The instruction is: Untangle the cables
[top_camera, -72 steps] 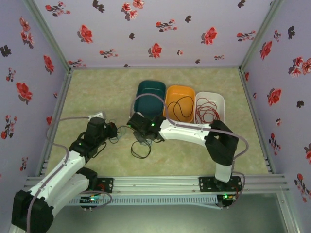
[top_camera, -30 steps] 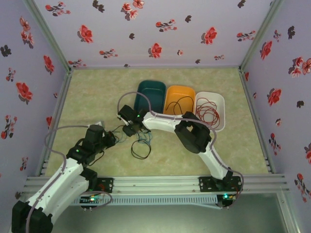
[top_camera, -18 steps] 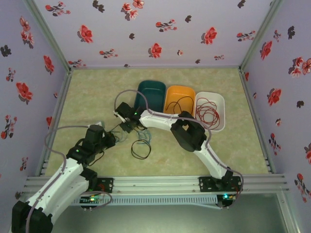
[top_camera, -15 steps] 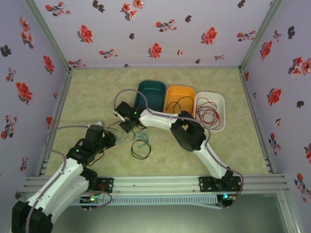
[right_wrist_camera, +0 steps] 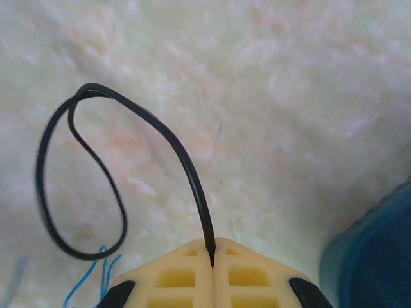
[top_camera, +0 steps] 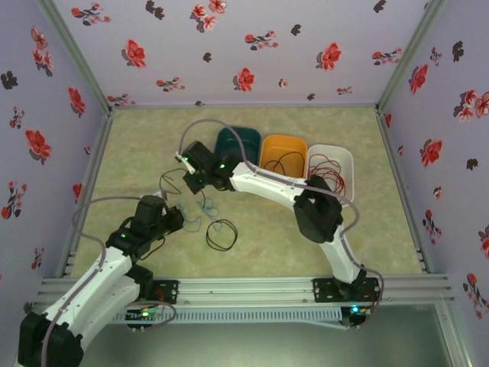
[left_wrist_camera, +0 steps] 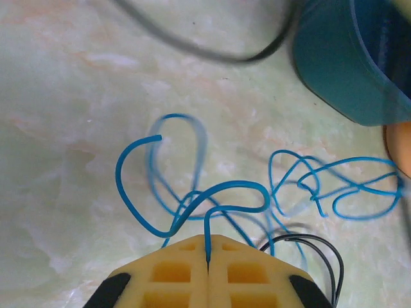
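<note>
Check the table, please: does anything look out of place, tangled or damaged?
Yes. A blue cable and a black cable are out on the table, outside the trays, the blue one in crossing loops. The left end effector is shut on the blue cable, the right end effector on the black one. No damage shows.

Readable text, labels, brands, numbers, signs: none found from where I stand. Wall covering point(top_camera: 252, 46): red and black flower print, no lettering. Other surfaces: nothing clear enough to read.
</note>
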Robot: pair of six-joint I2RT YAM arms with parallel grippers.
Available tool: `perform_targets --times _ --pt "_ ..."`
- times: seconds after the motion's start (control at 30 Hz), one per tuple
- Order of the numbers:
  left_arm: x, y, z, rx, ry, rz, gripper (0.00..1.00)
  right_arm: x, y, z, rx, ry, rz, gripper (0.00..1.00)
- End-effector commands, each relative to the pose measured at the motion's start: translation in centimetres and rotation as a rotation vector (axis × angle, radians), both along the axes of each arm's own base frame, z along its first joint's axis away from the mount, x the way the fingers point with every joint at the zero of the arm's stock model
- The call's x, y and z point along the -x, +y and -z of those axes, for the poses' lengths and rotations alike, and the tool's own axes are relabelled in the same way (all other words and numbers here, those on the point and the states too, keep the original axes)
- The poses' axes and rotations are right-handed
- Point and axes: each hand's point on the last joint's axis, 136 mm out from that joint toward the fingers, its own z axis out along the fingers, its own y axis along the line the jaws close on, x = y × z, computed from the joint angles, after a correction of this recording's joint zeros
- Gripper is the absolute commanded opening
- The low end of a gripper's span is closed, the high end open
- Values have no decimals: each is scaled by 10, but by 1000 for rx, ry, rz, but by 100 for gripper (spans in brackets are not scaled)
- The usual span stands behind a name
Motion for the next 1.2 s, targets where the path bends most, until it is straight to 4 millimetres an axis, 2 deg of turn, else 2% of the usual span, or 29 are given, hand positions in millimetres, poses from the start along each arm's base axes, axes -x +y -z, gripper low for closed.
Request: perform_targets --times 0.0,0.2,0.37,0.5,0.57,0.63,0.7,0.73,0.87,1.07,1.17 --pt "-13 -12 -19 44 -63 40 0 -2 -8 -36 -92 -30 57 0" --pt "-25 -35 -38 129 -170 128 0 10 -22 -65 -148 -40 70 0" --pt "-31 -43 -53 175 -251 158 0 20 -29 -72 -172 -16 87 0" --pt "-29 -59 -69 223 -341 254 7 22 -37 -76 -190 -27 116 0" --pt "-28 -64 -73 226 -359 285 14 22 -40 -80 -207 -37 128 0" --pt "-25 -70 -77 235 -369 317 26 21 -44 -83 -218 -50 150 0" --pt "-24 -73 -79 242 -376 334 44 20 -46 -87 -231 -56 166 0" --pt "-23 -74 -80 246 -375 335 50 20 -47 -87 -234 -53 171 0" --pt "-24 -77 -85 266 -381 332 54 22 -47 -88 -256 -44 180 0" --pt "-34 -85 -84 300 -370 316 72 24 -45 -88 -298 -29 183 0" --pt "-44 -92 -83 337 -361 297 74 27 -44 -88 -316 -18 183 0"
